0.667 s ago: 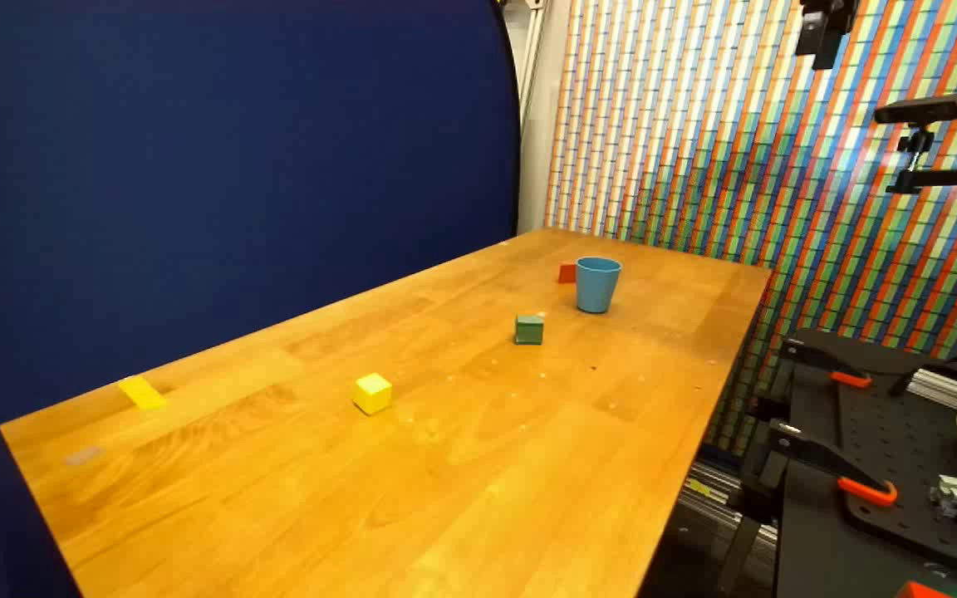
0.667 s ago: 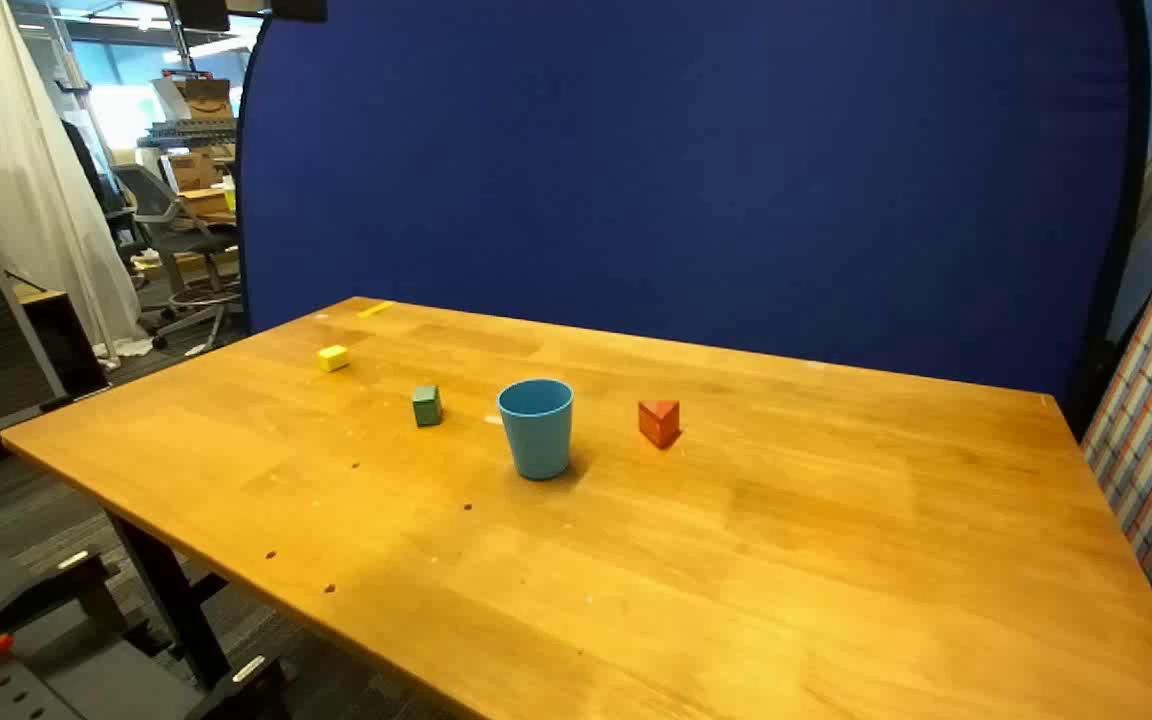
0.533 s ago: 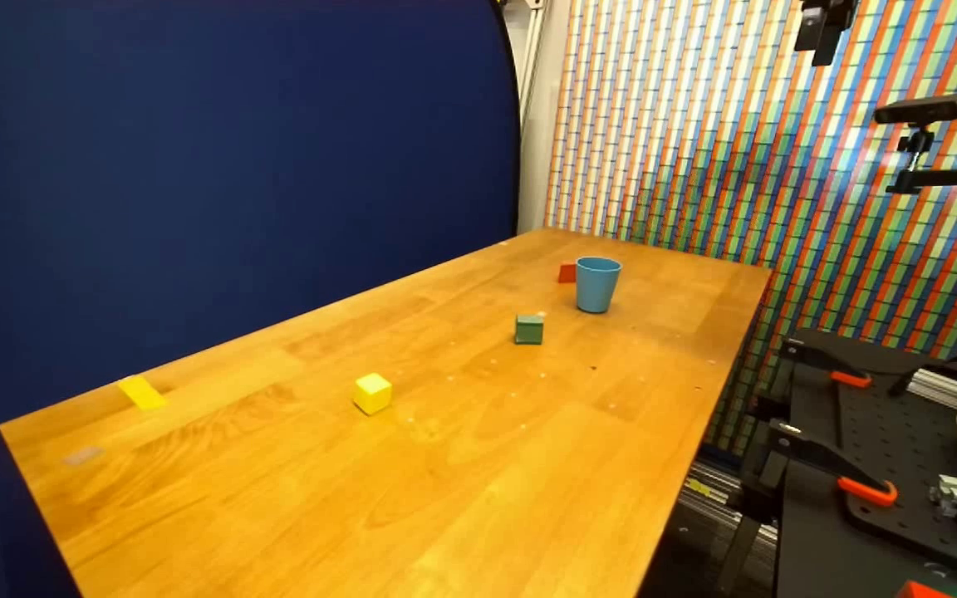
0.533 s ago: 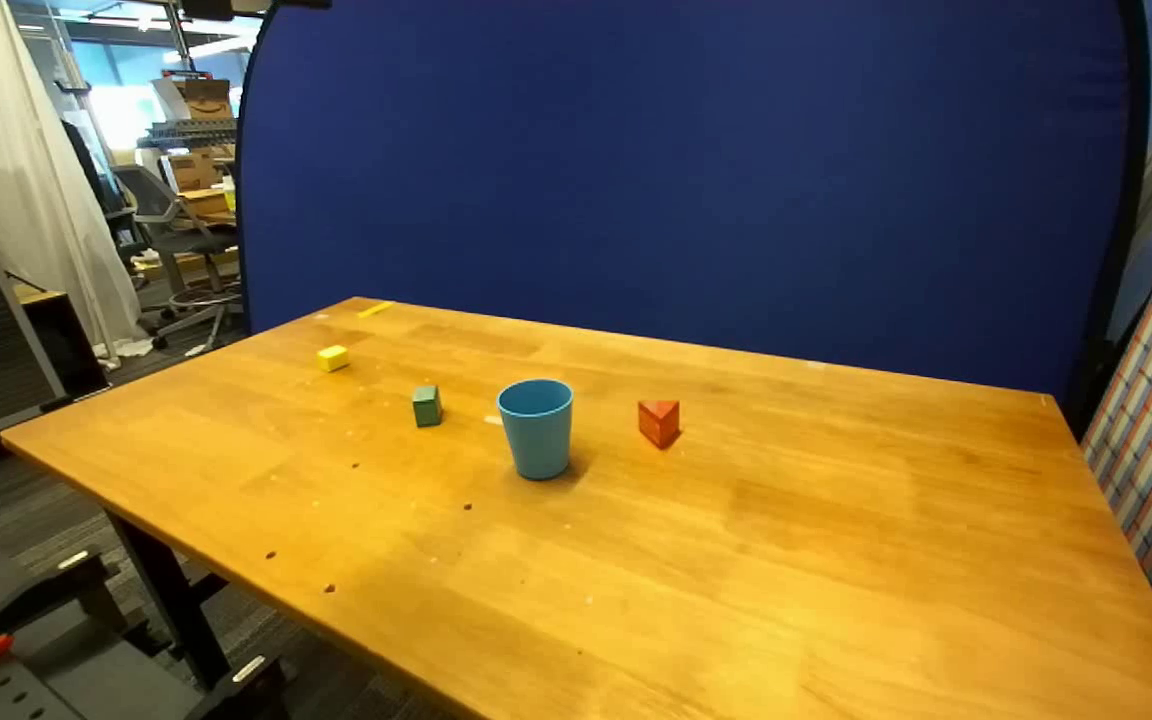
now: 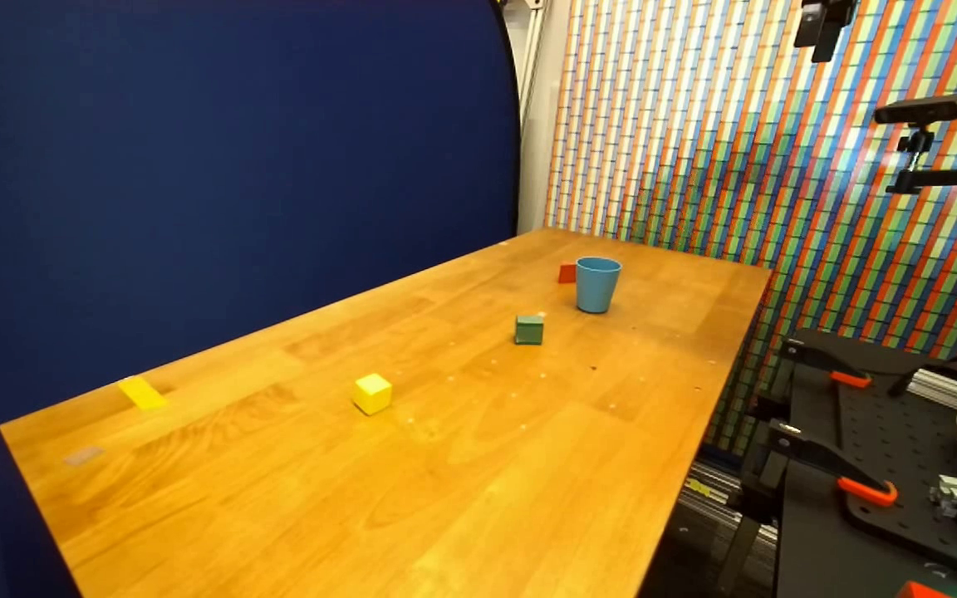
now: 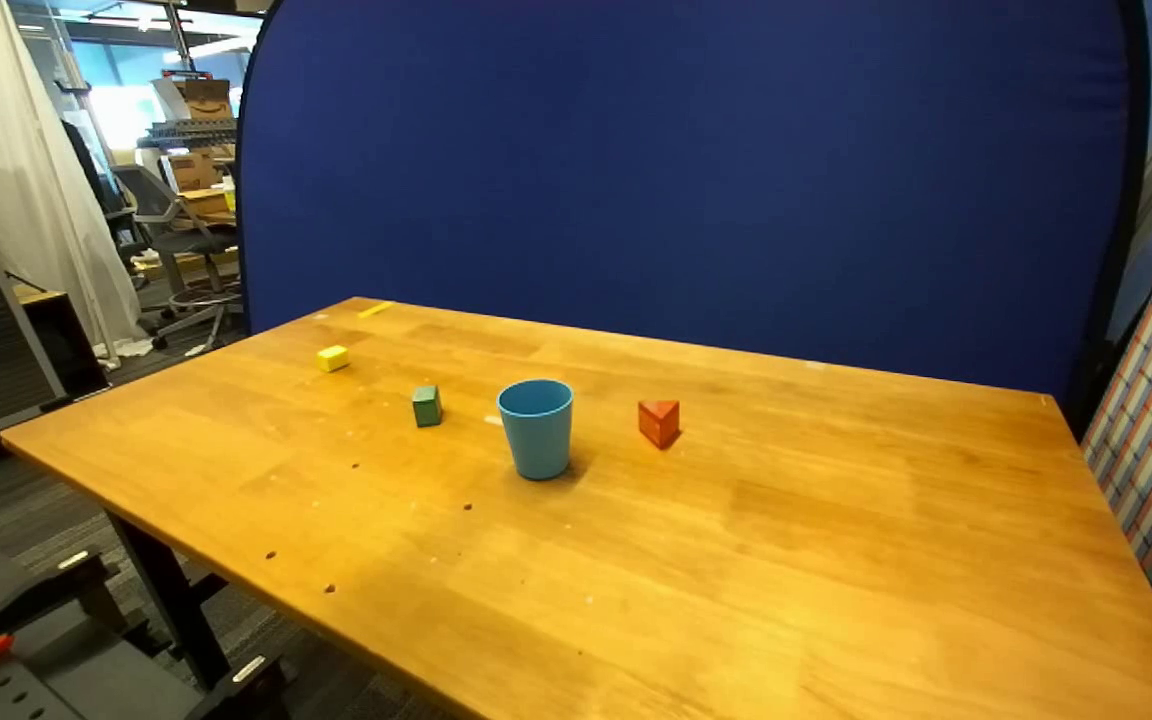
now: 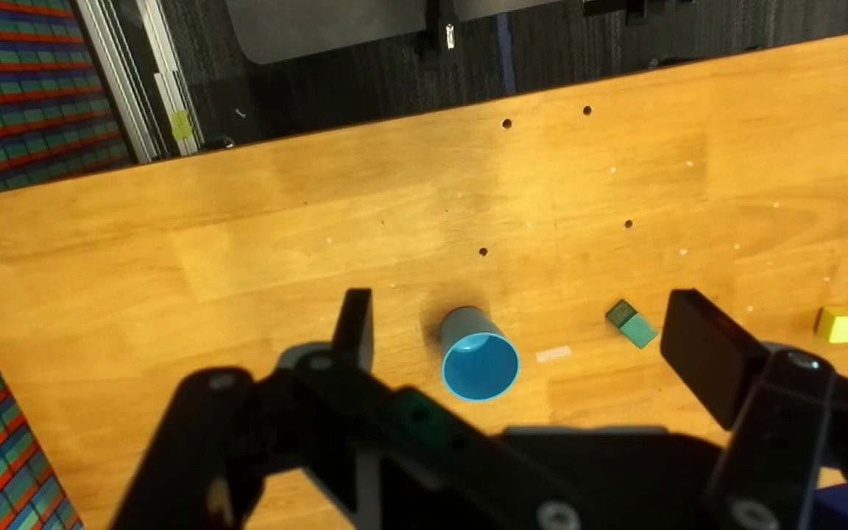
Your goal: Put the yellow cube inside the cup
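A light blue cup (image 6: 539,445) is standing upright on a wooden surface (image 6: 796,560), with the yellow cube (image 5: 372,394) resting outside it, well apart.
The wrist view is looking into the cup's round mouth and showing smooth blue inner wall; its plain sides are tapering toward the base. Above, the fingers (image 7: 715,357) are hanging wide apart, the cup showing in the gap between them. The bright, flat-faced cube is sitting on scuffed, speckled wood, and a small green block (image 6: 427,406) is standing between it and the cup. A red triangular prism (image 5: 566,273) is resting near the cup, which is partly hiding it in an exterior view. A flat yellow strip (image 5: 143,393) is lying by the surface's edge, a dark blue backdrop (image 5: 238,166) rising behind.
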Robot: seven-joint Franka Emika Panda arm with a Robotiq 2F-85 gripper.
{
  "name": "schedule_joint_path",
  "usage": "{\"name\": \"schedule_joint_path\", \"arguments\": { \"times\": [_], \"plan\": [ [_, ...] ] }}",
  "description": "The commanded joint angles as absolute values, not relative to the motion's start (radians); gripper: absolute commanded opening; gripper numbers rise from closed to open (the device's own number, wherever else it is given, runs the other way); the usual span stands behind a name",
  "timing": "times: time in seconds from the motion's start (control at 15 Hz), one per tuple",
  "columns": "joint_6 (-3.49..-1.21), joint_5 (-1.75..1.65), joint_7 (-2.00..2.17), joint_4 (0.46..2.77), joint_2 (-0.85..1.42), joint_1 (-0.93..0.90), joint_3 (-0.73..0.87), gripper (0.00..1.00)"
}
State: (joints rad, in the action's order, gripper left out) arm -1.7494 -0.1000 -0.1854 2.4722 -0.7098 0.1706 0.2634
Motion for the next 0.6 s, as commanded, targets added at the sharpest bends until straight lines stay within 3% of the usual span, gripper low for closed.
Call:
{"name": "schedule_joint_path", "arguments": {
  "times": [0.0,0.53],
  "plan": [
    [-1.772,-0.097,-0.184,2.473,-0.684,0.17,0.254,1.0],
    [-2.091,0.015,-0.252,2.517,-0.296,-0.042,0.122,1.0]
  ]
}}
